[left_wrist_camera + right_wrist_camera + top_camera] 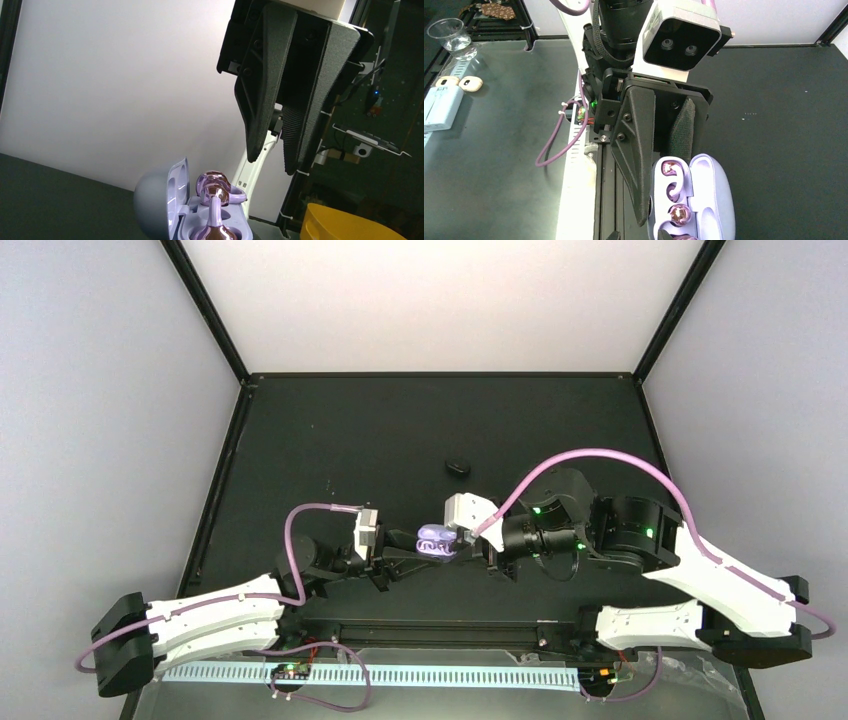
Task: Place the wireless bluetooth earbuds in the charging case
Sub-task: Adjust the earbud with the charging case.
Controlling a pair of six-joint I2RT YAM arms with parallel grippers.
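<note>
The left gripper (424, 550) is clamping the open charging case (716, 200), earbuds (214, 186) lying inside; the right gripper (274, 165), closed and empty just above, should be nudging each bud squarely into its well.

A robotics lab test cell: a matte black worktop (380, 430) boxed in by black frame posts (205, 305) and plain white panels (440, 300). Two white robot arms (215, 620) are bolted at its near edge, trailing purple cables (600, 455) beside a bare circuit board (292, 672). A second worktop (489, 130) carries a clear plastic cup (451, 35).
</note>
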